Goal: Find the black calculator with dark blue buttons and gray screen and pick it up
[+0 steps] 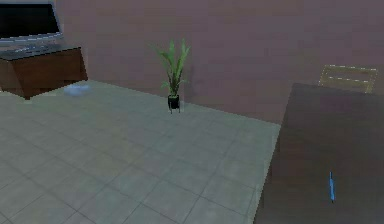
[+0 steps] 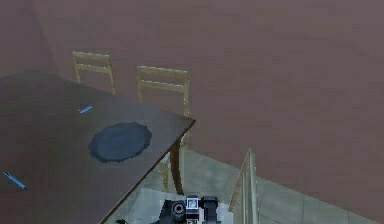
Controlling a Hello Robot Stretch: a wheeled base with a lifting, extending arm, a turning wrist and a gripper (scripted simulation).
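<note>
My gripper [image 2: 172, 212] shows at the bottom edge of the arm side view, a dark body with two small white marked squares [image 2: 200, 206] on it, just off the corner of a dark wooden table [image 2: 50, 130]. Its far end is hard to make out, so I cannot tell whether it holds anything. On the table lie a round dark blue-grey plate [image 2: 120, 141], a small blue thing [image 2: 86, 109] and a blue pen-like stick [image 2: 14, 180]. The forward view's right has the same dark table [image 1: 320, 140] with a thin blue stick [image 1: 331, 187] on it.
Two wooden chairs [image 2: 93, 66] [image 2: 163, 85] stand at the table's far side and a third [image 2: 246, 185] is right of the gripper. A potted plant [image 1: 174, 70] stands by the mauve wall; a screen on a brown cabinet [image 1: 40, 68] is far left. Tiled floor [image 1: 130, 150] lies between.
</note>
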